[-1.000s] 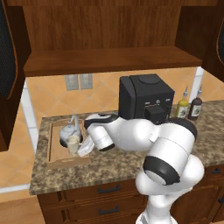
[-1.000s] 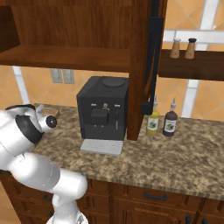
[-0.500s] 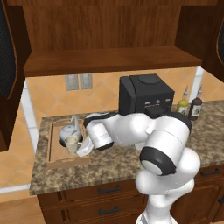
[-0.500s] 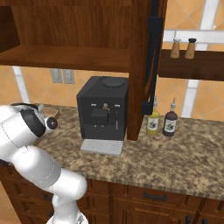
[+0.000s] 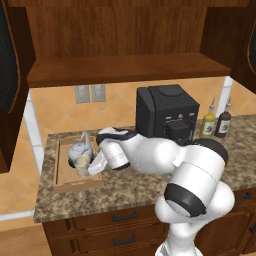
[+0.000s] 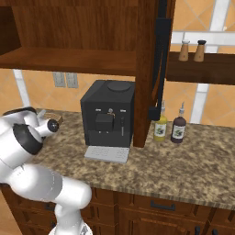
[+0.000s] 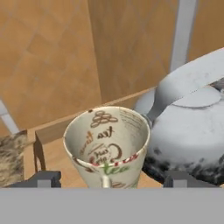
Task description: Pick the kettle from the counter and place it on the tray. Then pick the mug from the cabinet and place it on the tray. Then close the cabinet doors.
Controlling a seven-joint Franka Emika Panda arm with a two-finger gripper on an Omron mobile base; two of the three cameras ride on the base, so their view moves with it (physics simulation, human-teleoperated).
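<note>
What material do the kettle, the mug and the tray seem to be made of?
Kettle: probably metal, with a dull silver-grey, mottled surface.
Mug: likely ceramic, cream glaze with printed writing inside.
Tray: apparently light wood, matte, pale tan with a raised rim.

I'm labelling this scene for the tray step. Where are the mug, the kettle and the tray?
mug (image 7: 107, 144): hand view, on its inner wall.
kettle (image 7: 192, 127): hand view, on its rounded body.
tray (image 5: 62, 175): left base view, on its bare floor left of the mug.

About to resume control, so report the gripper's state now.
Gripper: open, fingertips standing wide either side of the cream tapered mug, which sits on the light-wood tray beside the silver-grey kettle; nothing held.
</note>
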